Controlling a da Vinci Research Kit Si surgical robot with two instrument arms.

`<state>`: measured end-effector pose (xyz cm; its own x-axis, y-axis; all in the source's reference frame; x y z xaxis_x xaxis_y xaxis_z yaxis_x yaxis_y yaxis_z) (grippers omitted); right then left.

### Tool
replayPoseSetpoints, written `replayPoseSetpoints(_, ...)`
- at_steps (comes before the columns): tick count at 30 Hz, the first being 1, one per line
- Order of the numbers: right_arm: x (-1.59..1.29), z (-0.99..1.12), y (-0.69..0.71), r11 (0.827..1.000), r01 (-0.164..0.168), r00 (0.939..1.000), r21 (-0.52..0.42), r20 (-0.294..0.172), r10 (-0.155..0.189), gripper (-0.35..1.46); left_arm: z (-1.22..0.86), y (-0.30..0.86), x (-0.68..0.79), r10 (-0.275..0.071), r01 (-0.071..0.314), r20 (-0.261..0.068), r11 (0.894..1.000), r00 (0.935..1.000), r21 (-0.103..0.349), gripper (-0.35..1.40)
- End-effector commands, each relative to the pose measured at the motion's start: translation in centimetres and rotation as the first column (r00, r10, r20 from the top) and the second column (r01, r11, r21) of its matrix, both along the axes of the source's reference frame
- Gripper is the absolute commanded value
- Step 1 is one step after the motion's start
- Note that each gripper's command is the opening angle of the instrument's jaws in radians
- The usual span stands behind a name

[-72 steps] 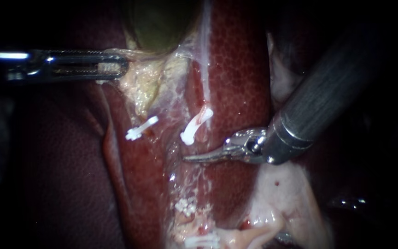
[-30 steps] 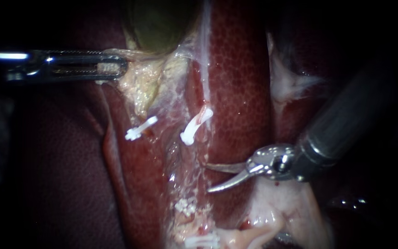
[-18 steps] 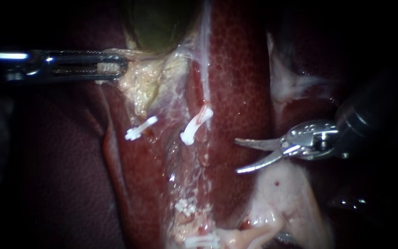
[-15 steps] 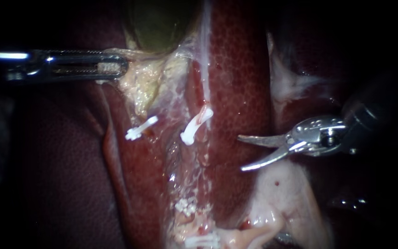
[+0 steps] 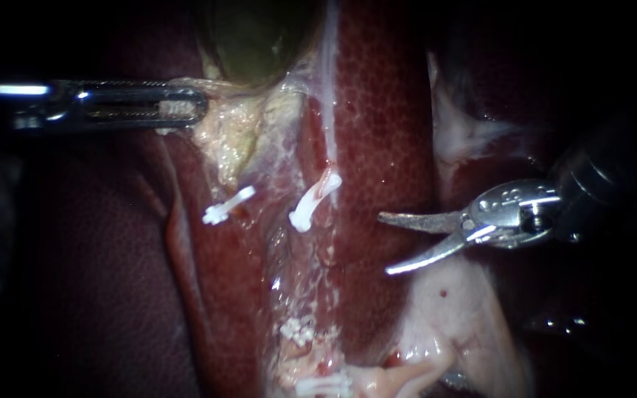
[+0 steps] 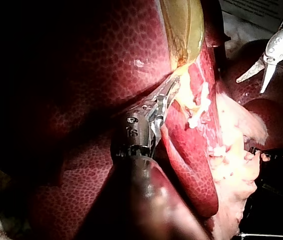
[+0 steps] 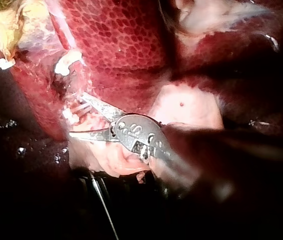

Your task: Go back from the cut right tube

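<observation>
In the endoscope view the right tube's upper stump (image 5: 326, 180) carries a white clip (image 5: 312, 203); further white clips (image 5: 298, 330) sit lower down the pale strip. Another white clip (image 5: 227, 206) lies on the left tube. My right instrument (image 5: 383, 244) hangs right of the clipped tube over the liver (image 5: 385, 110), its two curved blades open and touching nothing; it also shows in the right wrist view (image 7: 76, 115). My left instrument (image 5: 182, 110) is shut on the pale tissue (image 5: 223, 129) under the gallbladder (image 5: 256, 37), as its wrist view (image 6: 173, 85) confirms.
Pale pink tissue (image 5: 455, 309) lies below the right instrument's blades. A whitish fold (image 5: 458, 133) sits above its shaft (image 5: 606, 177). Dark liver (image 5: 97, 280) fills the left side. In the left wrist view the other instrument (image 6: 251, 86) shows beyond the gallbladder (image 6: 184, 25).
My right instrument has drawn back to the right, away from the clipped tube, and its blades have opened. Over the last half second it barely shifted. The left instrument holds still.
</observation>
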<state>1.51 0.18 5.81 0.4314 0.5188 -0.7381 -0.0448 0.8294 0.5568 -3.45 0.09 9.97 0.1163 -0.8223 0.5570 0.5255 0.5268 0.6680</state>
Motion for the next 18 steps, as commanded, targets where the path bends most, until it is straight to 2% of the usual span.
replayPoseSetpoints(1, 0.0, 0.0, 0.0, 1.0, 0.0, 1.0, 0.0, 0.0, 0.0, 1.45, 0.02, -0.02, -0.02, 0.003, -0.003, 0.001, 1.0, 1.0, -0.002, -0.32)
replayPoseSetpoints(4, 0.0, 0.0, 0.0, 1.0, 0.0, 1.0, 0.0, 0.0, 0.0, 1.43, 0.12, -0.11, -0.12, 0.015, -0.015, 0.007, 1.0, 0.9999, -0.004, -0.32)
replayPoseSetpoints(8, 0.0, 0.01, 0.0, 1.0, 0.0, 1.0, 0.0, 0.0, 0.0, 1.43, 0.29, -0.26, -0.31, 0.047, -0.047, -0.002, 0.999, 0.9989, -0.005, -0.32)
replayPoseSetpoints(12, 0.0, 0.01, 0.0, 1.0, 0.0, 1.0, 0.0, 0.0, 0.0, 1.43, 0.47, -0.42, -0.49, 0.069, -0.069, -0.006, 0.997, 0.9976, 0.02, -0.32)
replayPoseSetpoints(18, 0.0, 0.01, 0.0, 1.0, 0.0, 1.0, 0.0, 0.0, 0.0, 1.43, 0.62, -0.54, -0.61, 0.083, -0.083, -0.014, 0.996, 0.9964, 0.044, -0.32)
